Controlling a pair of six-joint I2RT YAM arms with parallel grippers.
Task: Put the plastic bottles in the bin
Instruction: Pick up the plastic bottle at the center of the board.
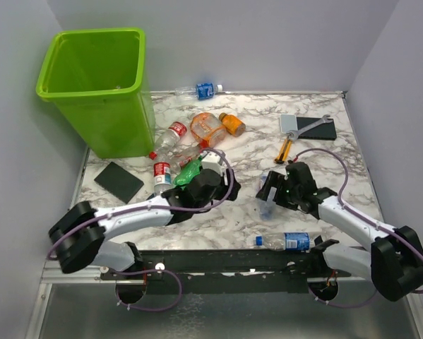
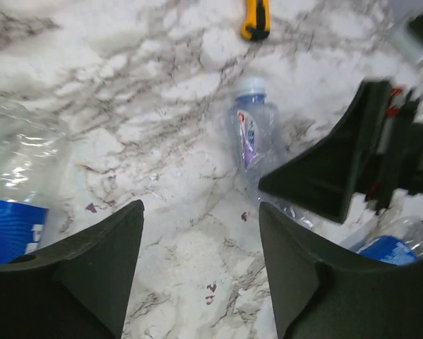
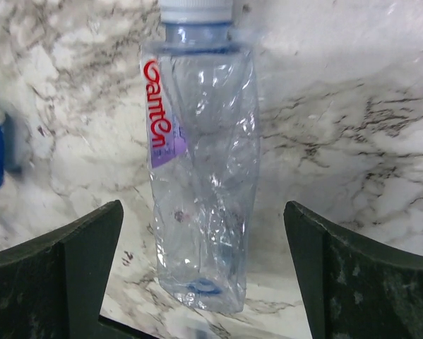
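Bottles point(image 1: 210, 128) lie scattered on the bench point(image 1: 246, 215), all that we see outside the bin point(image 1: 119, 120), which stands at the far left corner. One crushed bottle point(image 3: 200, 176) lies between the fingers of the right tool point(image 3: 203, 208), which is spread wide and not touching it. We judge a pick to be at hand. Next we would lower, clench across its body, then carry it well across to the bin. Our left tool point(image 2: 200, 212) is released, with bare bench between its fingers.
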